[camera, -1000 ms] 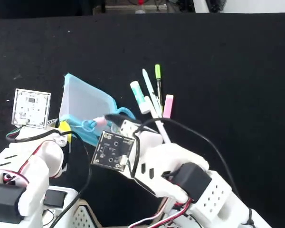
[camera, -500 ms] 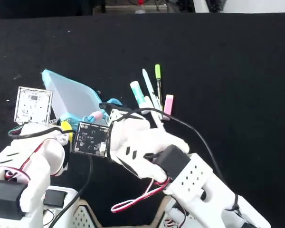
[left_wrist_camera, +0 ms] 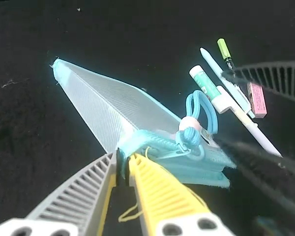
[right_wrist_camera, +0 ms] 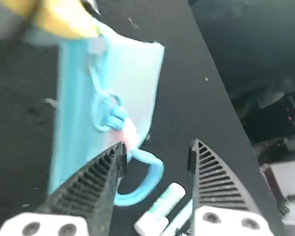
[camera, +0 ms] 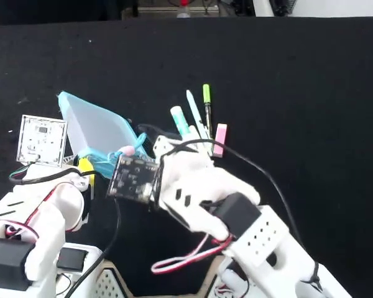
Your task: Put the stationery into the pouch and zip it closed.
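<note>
While the left pincer (left_wrist_camera: 124,162) clamps the pouch (left_wrist_camera: 108,108), its long axis pointing far-left, the right pincer (right_wrist_camera: 157,145) gapes.

- The pouch (camera: 94,126) has swung round on the table: a second ago its far corner lay nearer the pens; it now points further to the left.
- In the last half second that corner has drifted back slightly to the right.
- The right arm first moved left across the pouch's zip end and has since come part of the way back. The right end effector (right_wrist_camera: 157,145) is now further left and further up the table than a second ago.
- A red-and-white cable (camera: 180,261) at that arm's base now loops out into plain sight.
</note>
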Tool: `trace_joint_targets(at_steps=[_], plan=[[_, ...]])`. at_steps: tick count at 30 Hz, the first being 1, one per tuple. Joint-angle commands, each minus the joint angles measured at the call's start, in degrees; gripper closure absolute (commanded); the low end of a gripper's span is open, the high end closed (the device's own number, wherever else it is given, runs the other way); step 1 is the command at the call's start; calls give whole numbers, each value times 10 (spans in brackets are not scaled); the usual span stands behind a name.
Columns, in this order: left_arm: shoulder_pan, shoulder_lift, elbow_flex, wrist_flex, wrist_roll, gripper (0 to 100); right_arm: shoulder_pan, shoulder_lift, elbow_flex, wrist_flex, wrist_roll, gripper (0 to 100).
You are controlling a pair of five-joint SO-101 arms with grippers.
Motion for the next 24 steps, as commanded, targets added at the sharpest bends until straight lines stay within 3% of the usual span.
trace_joint_targets(at_steps=[1,16,24], plan=[[-3,8,-22,-8,-6,970,32,36,-3,-38,7,791],[-3,8,-22,-8,-6,970,-60,61,9,-40,13,792],[-3,8,-22,-8,-6,970,-70,95,39,-111,13,794]])
